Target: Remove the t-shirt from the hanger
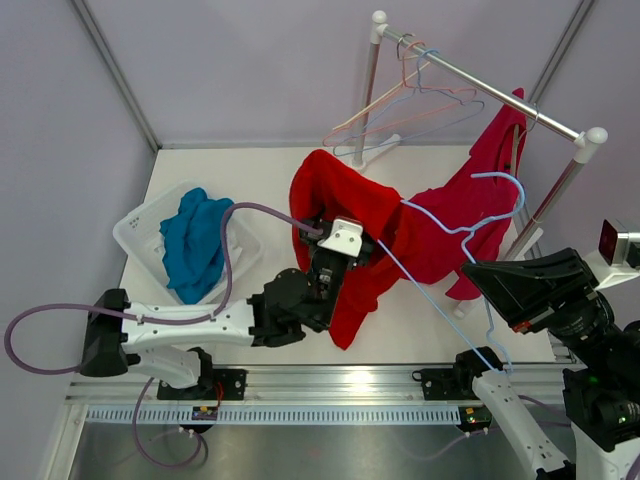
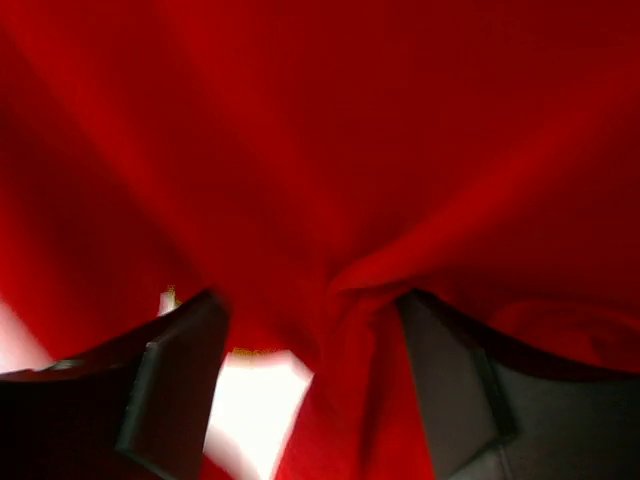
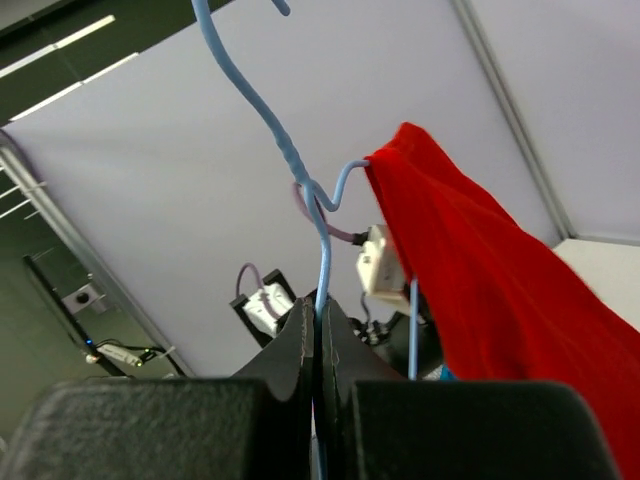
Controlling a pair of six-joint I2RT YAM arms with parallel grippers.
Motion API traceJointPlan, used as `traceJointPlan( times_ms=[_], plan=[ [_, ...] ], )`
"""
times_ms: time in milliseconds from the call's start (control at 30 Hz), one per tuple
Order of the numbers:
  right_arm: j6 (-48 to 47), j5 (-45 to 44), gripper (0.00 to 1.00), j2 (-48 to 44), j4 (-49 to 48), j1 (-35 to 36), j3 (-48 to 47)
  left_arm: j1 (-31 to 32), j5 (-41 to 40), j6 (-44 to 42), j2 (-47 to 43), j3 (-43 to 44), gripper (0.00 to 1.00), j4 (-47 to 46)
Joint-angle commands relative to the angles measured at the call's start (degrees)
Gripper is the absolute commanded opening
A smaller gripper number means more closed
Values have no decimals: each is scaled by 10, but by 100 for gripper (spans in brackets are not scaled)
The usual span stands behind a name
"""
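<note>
One red t-shirt (image 1: 345, 195) is counted at the left pincer (image 2: 312, 390), one blue hanger (image 3: 250, 95) in the right pincer (image 3: 318, 320), several rack hangers (image 1: 420, 105) beyond, one basket (image 1: 135, 225).

At nine o'clock on the white table (image 1: 262, 168), a white basket (image 1: 128, 226) holding a crumpled blue cloth (image 1: 195, 245). Up at one o'clock, a clothes rack (image 1: 480, 73) with several empty wire hangers (image 1: 400, 108) hooked near its left end.

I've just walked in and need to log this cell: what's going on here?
The right gripper is clamped on the blue hanger, holding it up. The left gripper, jaws apart, sits against the red t-shirt, a fold of cloth between its fingers. The shirt hangs on the hanger, not yet off.
</note>
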State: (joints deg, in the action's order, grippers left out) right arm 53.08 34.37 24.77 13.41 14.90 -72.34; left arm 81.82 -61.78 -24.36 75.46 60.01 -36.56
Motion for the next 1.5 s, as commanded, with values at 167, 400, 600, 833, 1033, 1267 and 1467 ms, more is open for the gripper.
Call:
traceJointPlan(
  times_ms=[167,400,600,833,1033,1267,1467],
  plan=[
    [98,77,0,-1,-119,0,-23,-25,39,-124,43,35,54,-184],
    [42,51,0,-31,-42,0,-8,-30,-6,-277,-14,0,0,-274],
    [-65,17,0,-77,136,1,12,-95,-1,-125,-137,-23,0,-15],
    [-174,-80,0,-154,344,0,-23,-242,132,70,-218,189,0,318],
    [-199,-120,0,-170,402,1,-11,-363,205,78,-142,388,0,448],
    [-202,-118,0,-173,397,0,0,-604,394,261,-88,416,0,531],
    [-203,-102,0,-167,381,1,32,-749,495,376,-127,235,0,480]
  ],
)
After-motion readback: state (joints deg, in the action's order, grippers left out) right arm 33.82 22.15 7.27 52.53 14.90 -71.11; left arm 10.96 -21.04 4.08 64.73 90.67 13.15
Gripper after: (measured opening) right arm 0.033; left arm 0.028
